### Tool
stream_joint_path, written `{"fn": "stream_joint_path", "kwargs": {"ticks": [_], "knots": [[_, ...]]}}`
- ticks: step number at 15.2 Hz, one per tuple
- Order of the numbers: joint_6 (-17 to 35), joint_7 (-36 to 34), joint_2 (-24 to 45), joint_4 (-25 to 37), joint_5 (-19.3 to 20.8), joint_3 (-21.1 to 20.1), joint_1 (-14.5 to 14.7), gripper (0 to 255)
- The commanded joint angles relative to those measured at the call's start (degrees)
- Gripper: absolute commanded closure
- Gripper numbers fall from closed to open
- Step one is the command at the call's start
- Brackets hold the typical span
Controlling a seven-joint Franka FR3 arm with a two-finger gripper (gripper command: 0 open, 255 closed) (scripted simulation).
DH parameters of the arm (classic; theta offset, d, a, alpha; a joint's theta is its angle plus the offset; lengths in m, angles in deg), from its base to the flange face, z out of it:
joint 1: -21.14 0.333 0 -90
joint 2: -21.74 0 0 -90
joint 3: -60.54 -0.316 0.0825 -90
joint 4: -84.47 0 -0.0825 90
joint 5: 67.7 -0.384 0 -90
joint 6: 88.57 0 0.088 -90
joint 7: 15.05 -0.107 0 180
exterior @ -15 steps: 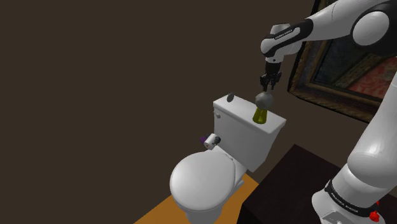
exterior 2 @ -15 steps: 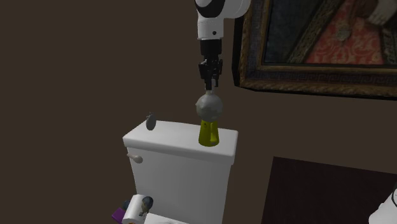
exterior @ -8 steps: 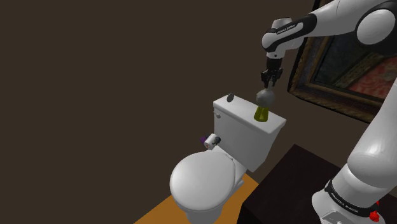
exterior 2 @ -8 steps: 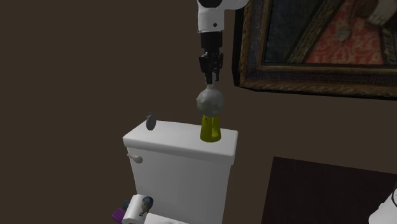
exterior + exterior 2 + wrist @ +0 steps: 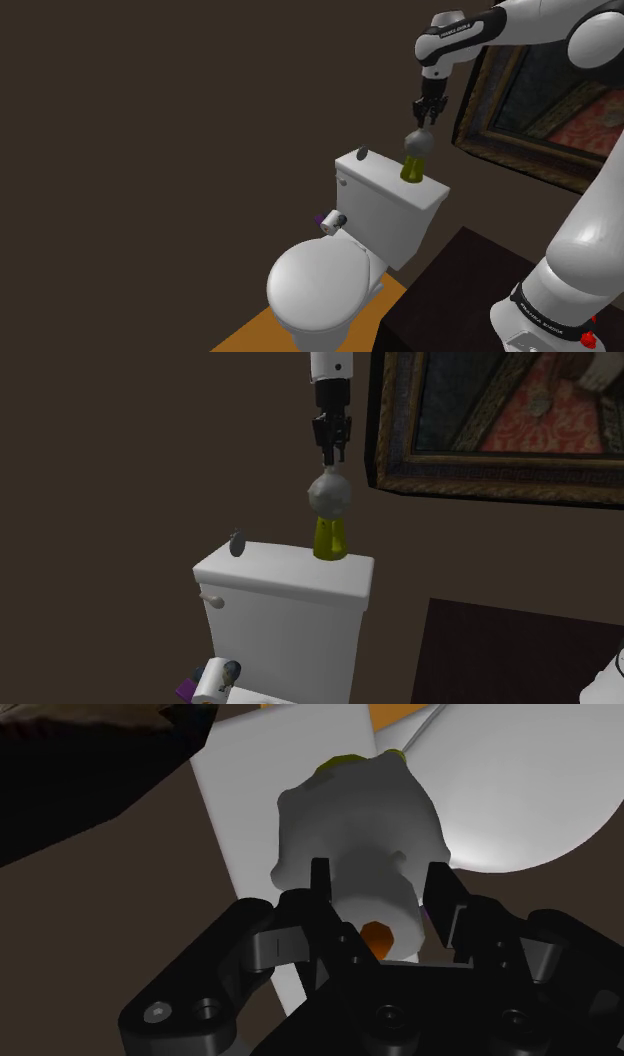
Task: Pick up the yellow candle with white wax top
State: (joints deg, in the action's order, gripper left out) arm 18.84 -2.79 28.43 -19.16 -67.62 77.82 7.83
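Gripping the candle (image 5: 331, 522) by its lumpy grey-white wax top, the black gripper (image 5: 331, 460) points straight down over the white toilet tank (image 5: 280, 612). In the wrist view the two fingers (image 5: 437, 889) stand on either side of the narrow neck of the wax and press against it, so the gripper (image 5: 378, 874) is clamped on the candle (image 5: 350, 814).

The candle's yellow body hangs upright below the wax. It is over the end of the tank lid toward the second exterior view's right, near a framed painting (image 5: 500, 422) on the far wall. Its base looks to be at the lid or barely above it, and you cannot tell for certain whether there is a gap. A small dark disc (image 5: 237, 543) sits on the lid toward that view's left, well apart from the candle.

You appear to be at the lifting step, with the grasp made and the raise just begun. The next move calls for a straight upward pull with the grip kept firm. Since the hold is high on the rounded wax, go steadily so the heavier yellow body does not swing or slip free. Stay clear of the painting's frame.
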Motion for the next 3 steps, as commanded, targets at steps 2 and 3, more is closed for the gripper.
{"fn": "stream_joint_path", "kwargs": {"ticks": [2, 3], "knots": [[-1.7, -0.1, -0.3, 1.5, 0.1, 0.0, 0.0, 255], [-1.7, -0.1, -0.3, 1.5, 0.1, 0.0, 0.0, 255]]}}
